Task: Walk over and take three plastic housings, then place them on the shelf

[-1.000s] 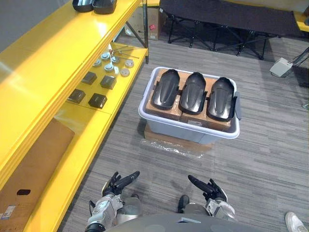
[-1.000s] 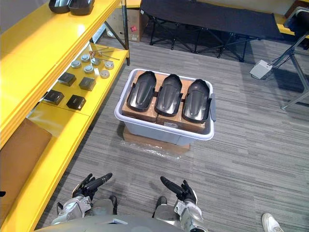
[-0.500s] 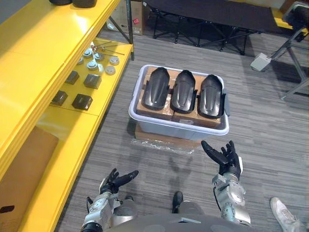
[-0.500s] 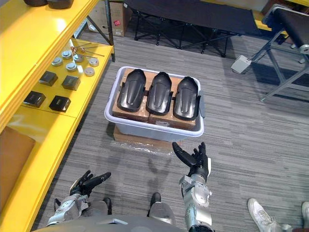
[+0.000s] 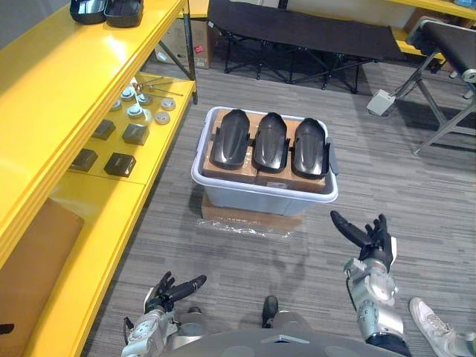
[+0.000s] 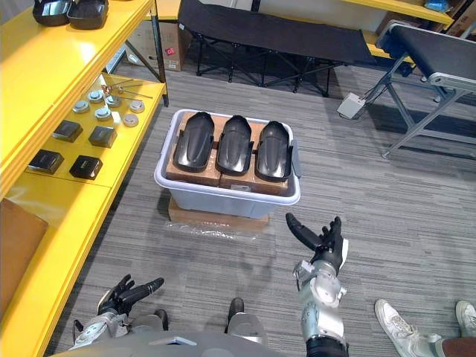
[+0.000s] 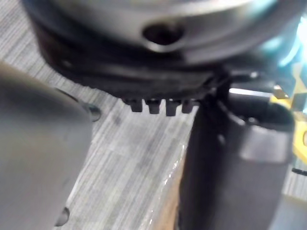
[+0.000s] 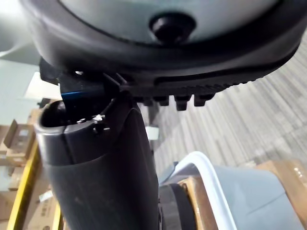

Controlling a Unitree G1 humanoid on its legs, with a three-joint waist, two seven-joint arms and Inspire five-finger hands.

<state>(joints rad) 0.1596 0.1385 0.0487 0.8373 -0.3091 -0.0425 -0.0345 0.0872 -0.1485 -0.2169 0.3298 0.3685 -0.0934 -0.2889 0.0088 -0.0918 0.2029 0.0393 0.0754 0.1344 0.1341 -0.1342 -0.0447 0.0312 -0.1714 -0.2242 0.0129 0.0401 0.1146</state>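
Observation:
Three black plastic housings (image 5: 270, 141) lie side by side on brown cardboard inside a grey tub (image 5: 262, 195) on the carpet ahead of me. My right hand (image 5: 369, 239) is raised, open, with straight fingers, to the right of the tub and nearer to me, touching nothing. My left hand (image 5: 167, 291) hangs low at the lower left, fingers relaxed and empty. The yellow shelf (image 5: 89, 78) runs along the left, and two more black housings (image 5: 105, 10) rest on its top level at the far end.
The shelf's lower level carries round metal parts (image 5: 137, 105), dark square blocks (image 5: 113, 147) and a brown cardboard sheet (image 5: 28, 260). A black cot (image 5: 297, 33) stands beyond the tub, a conveyor frame (image 6: 431, 82) at the far right. A person's shoe (image 6: 398, 327) shows at the lower right.
The camera has shifted, so the tub sits a little farther left in the picture. My right hand rose from low by my body, fingers spread, and now is out to the right. My left hand stays low.

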